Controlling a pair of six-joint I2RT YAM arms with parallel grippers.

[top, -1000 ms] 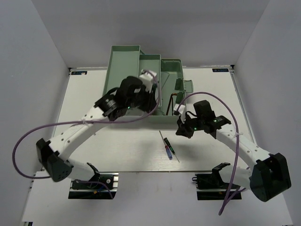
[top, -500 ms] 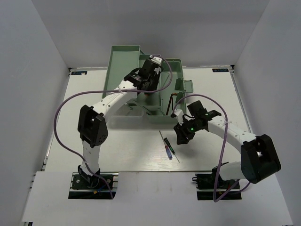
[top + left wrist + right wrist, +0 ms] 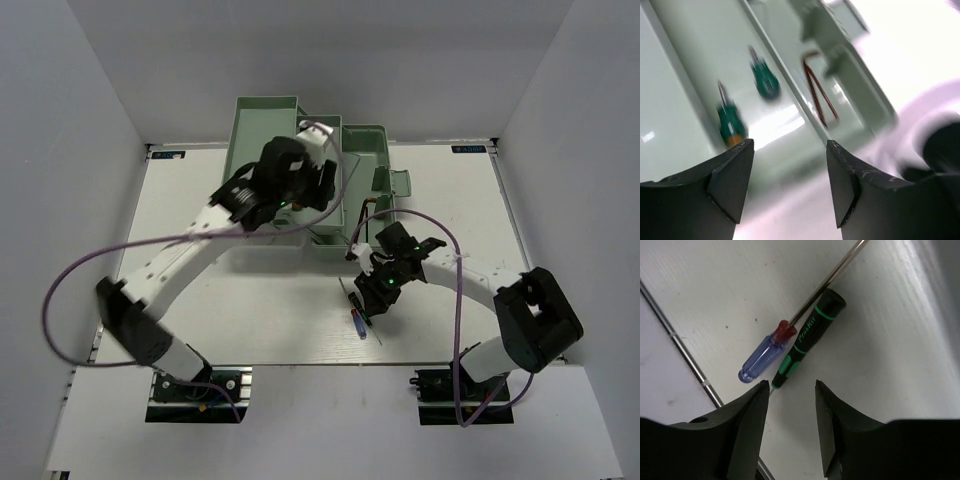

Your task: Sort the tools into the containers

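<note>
The sage-green toolbox [image 3: 262, 128] stands open at the back of the table. My left gripper [image 3: 322, 182] hovers over it, open and empty. In the left wrist view, the gripper [image 3: 790, 150] is above a tray [image 3: 685, 65] holding two green-handled screwdrivers [image 3: 730, 124] [image 3: 765, 84]. Dark hex keys [image 3: 818, 97] lie in the neighbouring compartment. My right gripper [image 3: 372, 292] is open and empty, just above the two precision screwdrivers on the table. In the right wrist view, the blue-handled one [image 3: 762, 354] and the black-and-green one [image 3: 809, 335] lie side by side just ahead of the open gripper [image 3: 790, 385].
The toolbox's clear lid [image 3: 396, 183] juts out at the front left. A thin metal seam [image 3: 687, 357] crosses the white table near the screwdrivers. White walls close in the table on three sides.
My right gripper has moved nearer, down over the two precision screwdrivers. My left gripper reached far over the toolbox and has drawn back a little, still open.
</note>
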